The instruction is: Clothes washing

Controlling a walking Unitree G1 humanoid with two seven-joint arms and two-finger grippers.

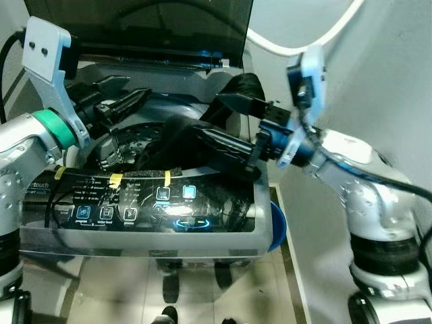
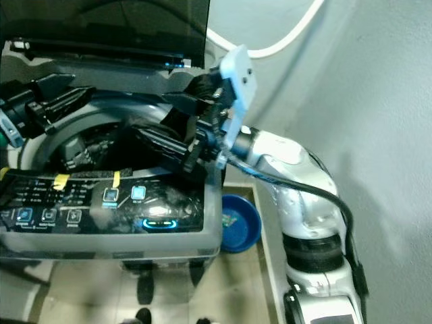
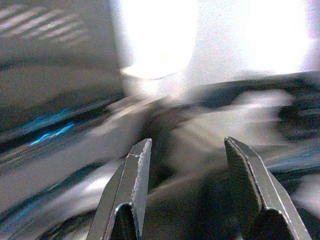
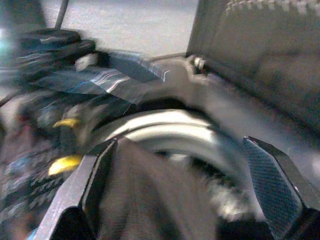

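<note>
**A:** Two grippers over the washing machine (image 1: 202,233), lid (image 1: 162,20) tipped up at the back for loading.

**B:** And the dark garment (image 1: 172,138)?

**A:** Heaped at the mouth of the drum, partly inside. Sat between the spread fingers of the right gripper (image 1: 209,116), not pinched as far as could be seen.

**B:** Left gripper (image 1: 138,88)?

**A:** Spread wide too, empty. Was on the move by the left rim.

Washer control panel (image 1: 135,209): glossy dark plastic (reflective). Garment (image 1: 169,145): matt black cloth. Drum rim (image 4: 165,127): smooth shiny metal.
</note>
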